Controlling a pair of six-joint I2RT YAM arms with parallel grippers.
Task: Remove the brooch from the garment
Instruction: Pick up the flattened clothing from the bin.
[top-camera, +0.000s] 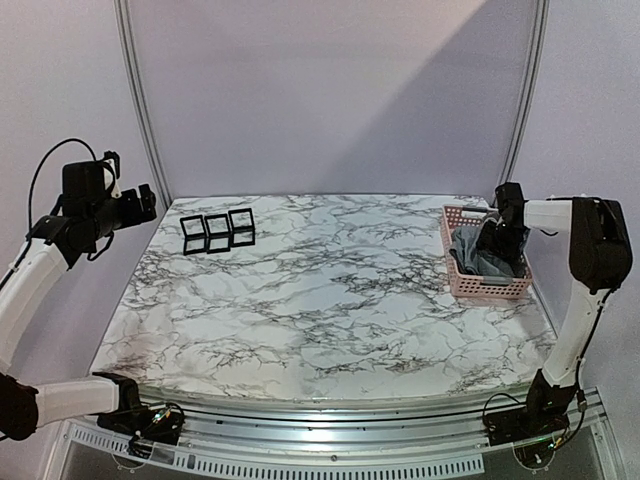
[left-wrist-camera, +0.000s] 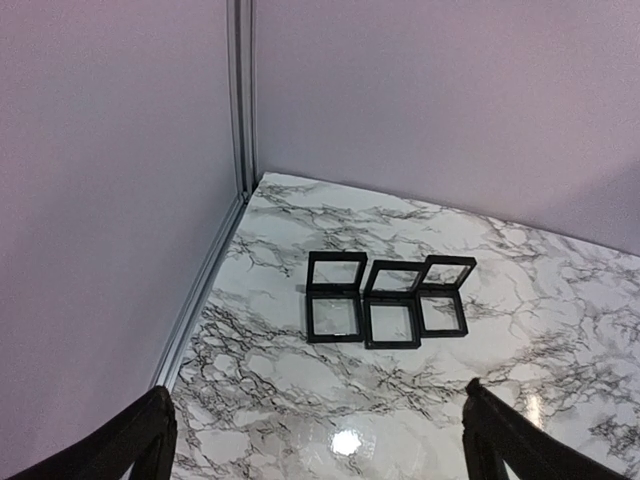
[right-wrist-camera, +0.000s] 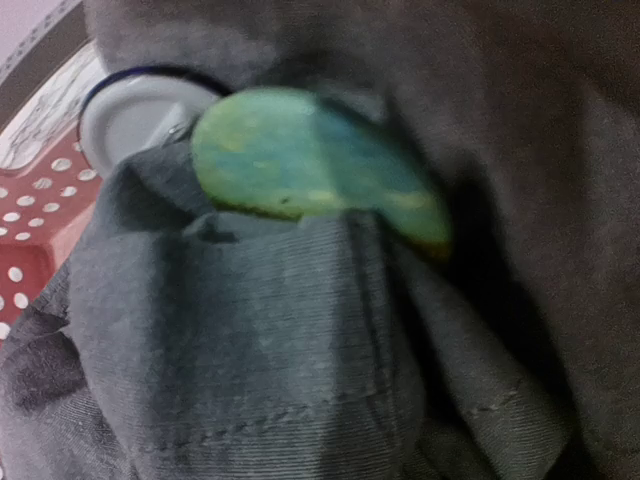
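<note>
Green and yellow, the oval brooch (right-wrist-camera: 310, 165) sits on the grey shirt (right-wrist-camera: 250, 330), close under the right end effector (top-camera: 497, 240). That end effector is lowered into the pink basket (top-camera: 487, 288) that holds the bunched shirt; I cannot tell whether its jaws are wide or narrow. A white disc (right-wrist-camera: 135, 120) with a dark rim lies beside the brooch. The left end effector (left-wrist-camera: 315, 420) hangs wide open, holding nothing. Ahead of it, three open black cases (left-wrist-camera: 388, 300) stand on the marble-patterned surface (top-camera: 330, 290). Pale lilac walls (top-camera: 330, 90) rise behind.
</note>
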